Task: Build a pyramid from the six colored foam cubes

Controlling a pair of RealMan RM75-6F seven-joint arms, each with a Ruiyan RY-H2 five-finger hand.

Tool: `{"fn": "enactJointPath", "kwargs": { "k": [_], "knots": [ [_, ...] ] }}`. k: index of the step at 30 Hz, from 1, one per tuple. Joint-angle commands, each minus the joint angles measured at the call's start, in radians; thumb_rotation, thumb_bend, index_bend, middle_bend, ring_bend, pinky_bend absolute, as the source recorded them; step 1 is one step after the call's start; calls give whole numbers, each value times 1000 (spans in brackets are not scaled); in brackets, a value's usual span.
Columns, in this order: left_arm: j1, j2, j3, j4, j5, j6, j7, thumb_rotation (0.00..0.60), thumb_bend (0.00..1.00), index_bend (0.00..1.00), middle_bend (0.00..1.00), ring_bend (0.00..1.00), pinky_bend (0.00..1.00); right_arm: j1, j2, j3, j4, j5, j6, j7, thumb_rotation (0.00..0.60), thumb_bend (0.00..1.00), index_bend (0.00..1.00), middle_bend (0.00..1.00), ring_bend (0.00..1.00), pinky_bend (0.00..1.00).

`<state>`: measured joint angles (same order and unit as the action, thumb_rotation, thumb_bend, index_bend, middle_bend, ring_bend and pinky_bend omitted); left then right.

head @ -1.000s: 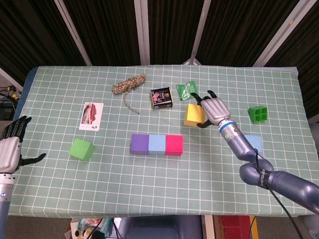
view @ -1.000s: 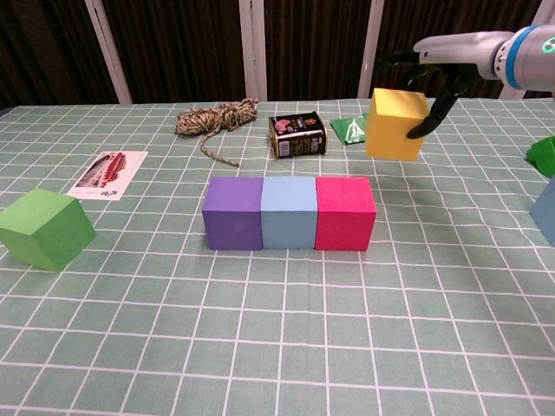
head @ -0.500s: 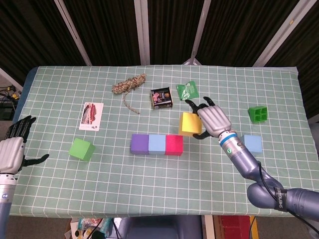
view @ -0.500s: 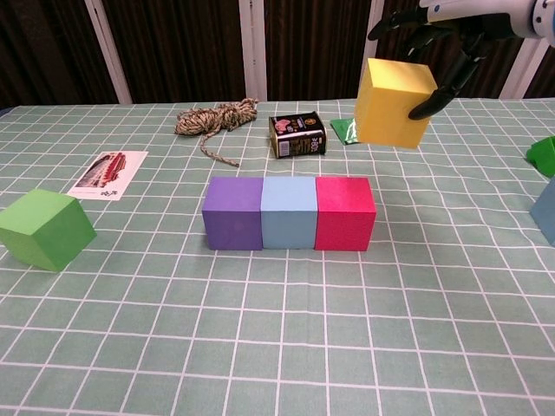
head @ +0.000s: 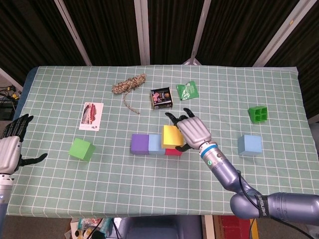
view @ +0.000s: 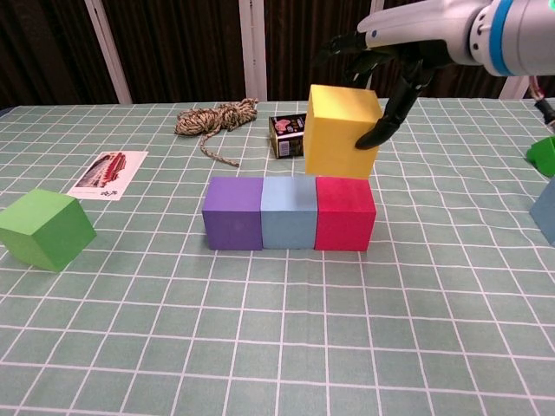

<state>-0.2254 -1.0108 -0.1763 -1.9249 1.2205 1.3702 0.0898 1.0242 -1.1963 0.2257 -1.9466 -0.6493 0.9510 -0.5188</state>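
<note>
A purple cube, a light blue cube and a pink cube stand touching in a row mid-table. My right hand grips a yellow cube from the right, holding it right over the pink cube, shifted slightly toward the light blue one. Whether it touches the row I cannot tell. In the head view the yellow cube hides most of the pink one. A green cube sits tilted at the left. Another blue cube lies at the right. My left hand hangs open by the table's left edge.
Behind the row lie a twine bundle, a black tin and a green packet. A printed card lies at the left, and a green moulded piece at the far right.
My right hand has carried the yellow cube left and toward the front, from behind the row's right end to just over the pink cube. The left hand has barely moved.
</note>
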Motion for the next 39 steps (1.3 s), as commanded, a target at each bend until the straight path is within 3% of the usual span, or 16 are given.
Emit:
{"fn": "enactJointPath", "kwargs": {
  "k": [1,13,39],
  "knots": [
    [3,14,-1,-7,-7,-4,-9,600,104,0,21,0,0,21,-26,-7,8,19,13,-25,600,241,5,427,265,42],
    [-1,36,-5,-14,-24,-24,-33,600,104,0,21,0,0,90,-115,-9,64,100,28,-84,600,241,5,427,267,42],
    [-6,29,2,-9,-26,-31,-29,600,104,0,21,0,0,148,-152,-13,87,272,64,-129,600,241,5,427,273,42]
  ]
}}
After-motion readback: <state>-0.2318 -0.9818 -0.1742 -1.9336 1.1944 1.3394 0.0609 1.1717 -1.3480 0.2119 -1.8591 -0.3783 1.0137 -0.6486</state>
